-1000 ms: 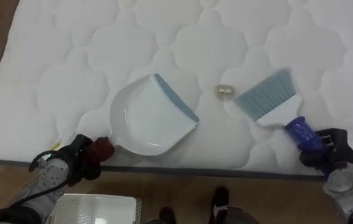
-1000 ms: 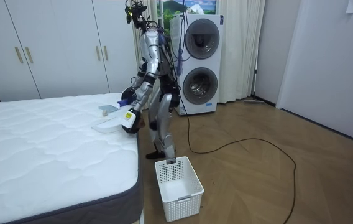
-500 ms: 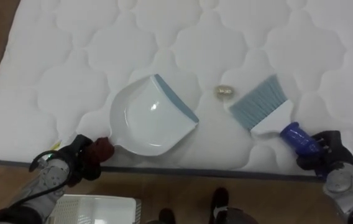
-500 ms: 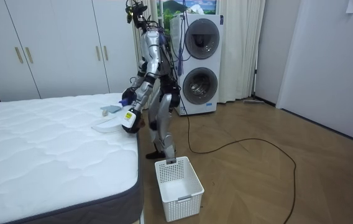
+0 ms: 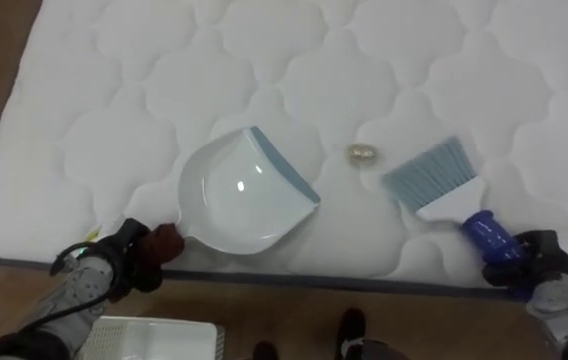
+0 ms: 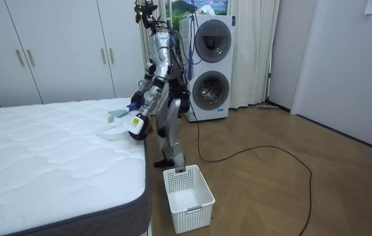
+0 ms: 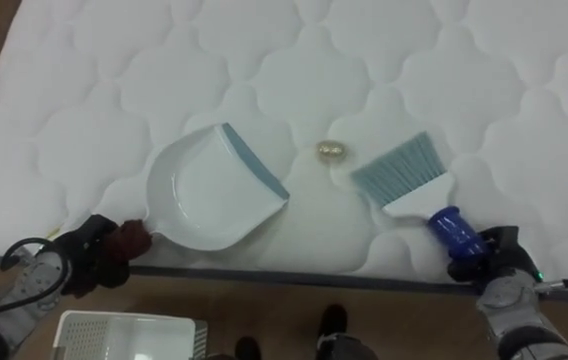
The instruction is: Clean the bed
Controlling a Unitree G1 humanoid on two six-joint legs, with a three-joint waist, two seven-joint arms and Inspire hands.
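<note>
**White dustpan (image 5: 239, 195) and brush (image 5: 432, 178) on the mattress (image 5: 364, 50)**

My left hand (image 5: 129, 265) is curled round the dustpan's reddish handle at the mattress's near edge, and the pan lies flat on the quilted cover. Just past the dustpan's blue-grey lip, apart from it, sits a small golden scrap (image 5: 362, 153). Further to the right of the dustpan my right hand (image 5: 534, 262) clasps the brush's blue handle, with the bristles near the scrap. A white basket (image 6: 196, 213) stands on the floor below the dustpan
</note>
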